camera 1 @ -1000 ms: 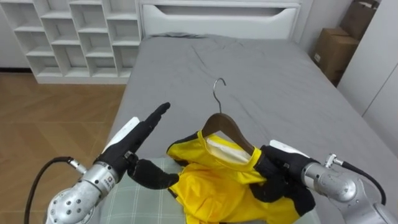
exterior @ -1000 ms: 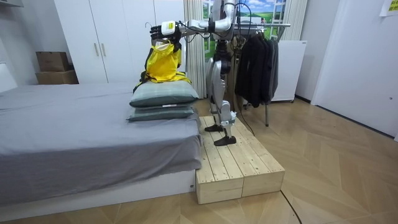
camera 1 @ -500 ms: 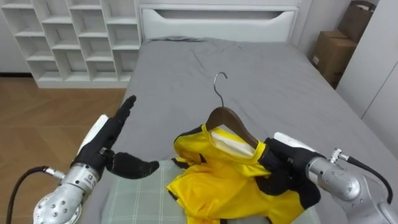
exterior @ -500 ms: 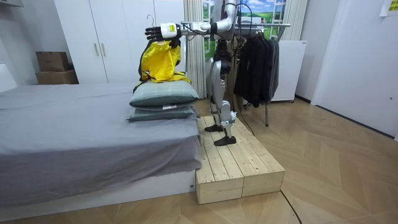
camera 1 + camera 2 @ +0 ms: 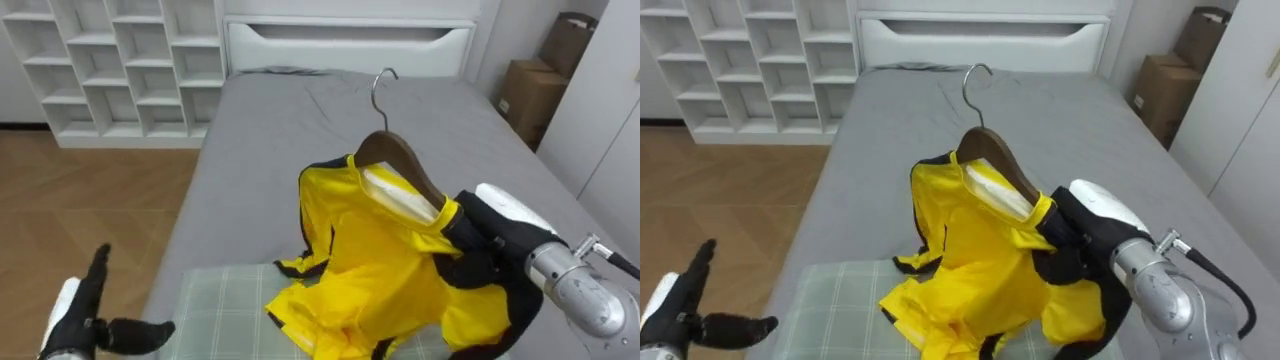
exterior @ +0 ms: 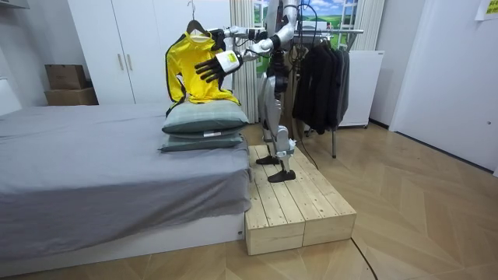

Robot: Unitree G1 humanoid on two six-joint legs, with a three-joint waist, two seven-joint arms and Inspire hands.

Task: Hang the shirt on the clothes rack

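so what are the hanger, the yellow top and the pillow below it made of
The hanger looks like dark varnished wood, brown and smooth, with a thin metal hook. The yellow top is thin, slightly glossy cloth, probably synthetic, judging by its sheen and soft folds. The pillow has a matte, woven-looking cover in a pale green check.

Two stacked pillows (image 6: 204,128) lie at the near end of the grey bed (image 5: 300,120). White shelves (image 5: 110,60) flank its headboard's left corner, and a cardboard box (image 5: 530,85) its right.
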